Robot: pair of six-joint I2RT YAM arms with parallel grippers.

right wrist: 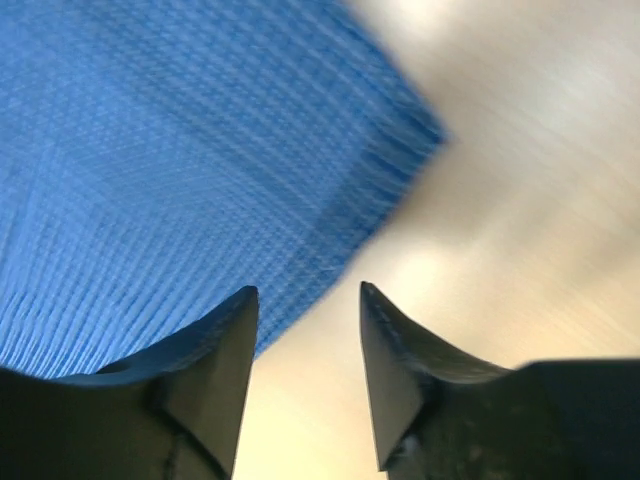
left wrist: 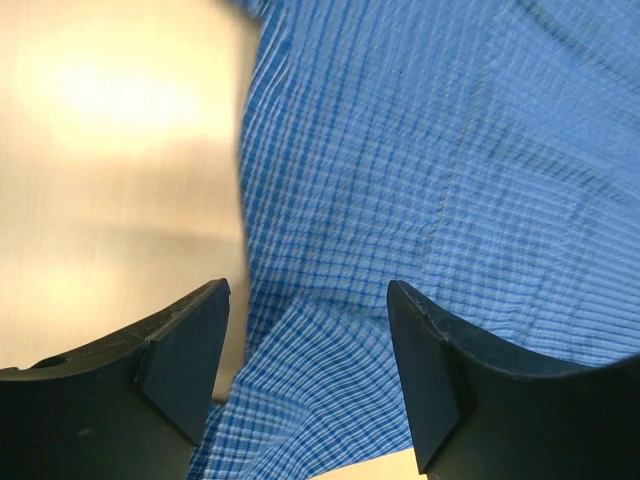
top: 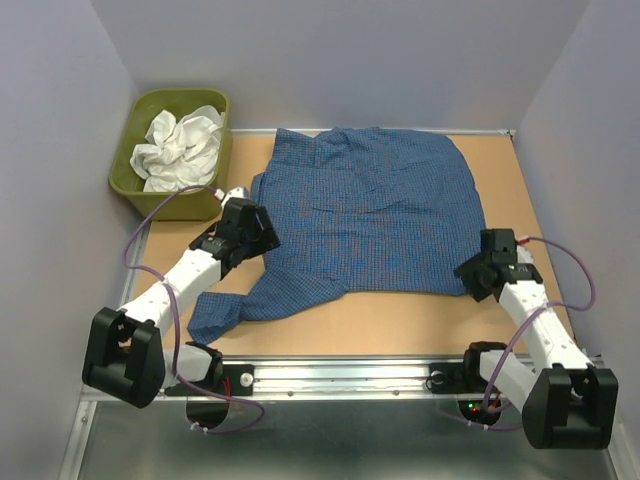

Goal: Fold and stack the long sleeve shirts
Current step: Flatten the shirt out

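Cloth, thin and limp, is what I have under me: the dark blue checked shirt (top: pixel 370 210) lies spread across the middle of the table (top: pixel 400 322), with one sleeve (top: pixel 220 314) trailing to the lower left of the overhead frame. I judge it light, soft and not fragile. It will sag, drag and crease as soon as one part is lifted, so it wants two holds at once and a low, slow carry. A flat panel gives me nothing to bite, so I would pinch at edges: a hem corner, a shoulder seam or a cuff, where the fabric is doubled and less likely to slip.

My left gripper (left wrist: pixel 308 292) stands wide open over the shirt's left edge, about where the sleeve joins the body. Checked cloth shows between the fingers, but nothing is pinched. My right gripper (right wrist: pixel 307 290) is partly open and holds nothing. It is poised at the shirt's lower right corner, which lies just beside one finger, with bare table in the gap.

The white garment (top: pixel 182 145) sits crumpled in the olive-green tub (top: pixel 122 165) at the upper left, apart from both grippers. It looks equally soft, and I would take it by whichever fold stands highest.
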